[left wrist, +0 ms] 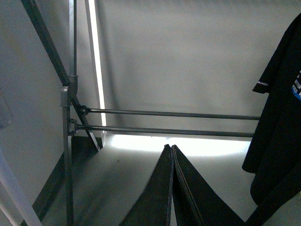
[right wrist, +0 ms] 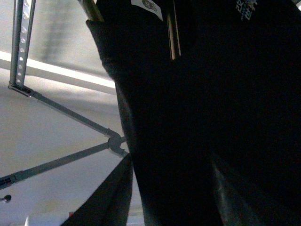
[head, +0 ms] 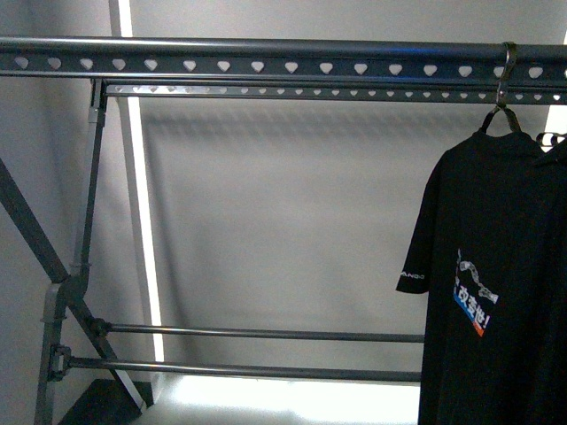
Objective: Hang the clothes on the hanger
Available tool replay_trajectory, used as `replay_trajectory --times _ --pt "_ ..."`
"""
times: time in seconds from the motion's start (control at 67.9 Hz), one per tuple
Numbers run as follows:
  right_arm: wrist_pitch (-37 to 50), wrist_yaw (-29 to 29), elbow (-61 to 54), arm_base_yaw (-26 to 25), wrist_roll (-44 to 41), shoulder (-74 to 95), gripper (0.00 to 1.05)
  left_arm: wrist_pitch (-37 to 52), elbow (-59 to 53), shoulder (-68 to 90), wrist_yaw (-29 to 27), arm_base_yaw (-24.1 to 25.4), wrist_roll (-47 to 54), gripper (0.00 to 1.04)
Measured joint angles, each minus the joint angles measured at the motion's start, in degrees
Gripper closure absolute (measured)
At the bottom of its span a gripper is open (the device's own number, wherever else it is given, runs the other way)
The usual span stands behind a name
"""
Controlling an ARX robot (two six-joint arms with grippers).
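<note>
Because its hook sits over the grey metal heart-punched rack rail (head: 266,64), the black printed T-shirt (head: 483,292) hangs unsupported, right of the clenched, empty left gripper (left wrist: 171,155); right gripper state indeterminate.

White sleeve lettering (head: 410,277) unreadable on T-shirt (head: 478,266)

Grey hanger (head: 266,64) with heart-holed rails carries the black clothes (head: 483,292) by a hook (head: 505,84)
</note>
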Motion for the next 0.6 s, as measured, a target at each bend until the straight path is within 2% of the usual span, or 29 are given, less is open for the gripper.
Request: replay_trajectory --times 0.147,0.265,0.354,0.442,0.604 --pt "4.1 -1.4 -6.8 -1.6 -4.9 -6.4 0.28 0.0 0.0 0.0 0.0 0.0 0.0 1.01" --pt "10.4 0.6 -14.0 -3.0 -12.5 -14.8 0.07 0.0 0.0 0.0 0.0 0.0 0.0 1.01" --pt "14.9 3.5 -20.5 -3.7 -20.3 -22.3 0.08 0.0 0.0 0.0 0.0 0.0 0.0 1.01" --pt "21.5 7.3 -30.2 -3.7 -31.9 -31.1 0.07 0.0 0.0 0.0 0.0 0.0 0.0 1.01" --pt "37.4 12.4 -51.2 -2.9 -51.6 -47.8 0.07 0.0 0.0 0.0 0.0 0.0 0.0 1.01"
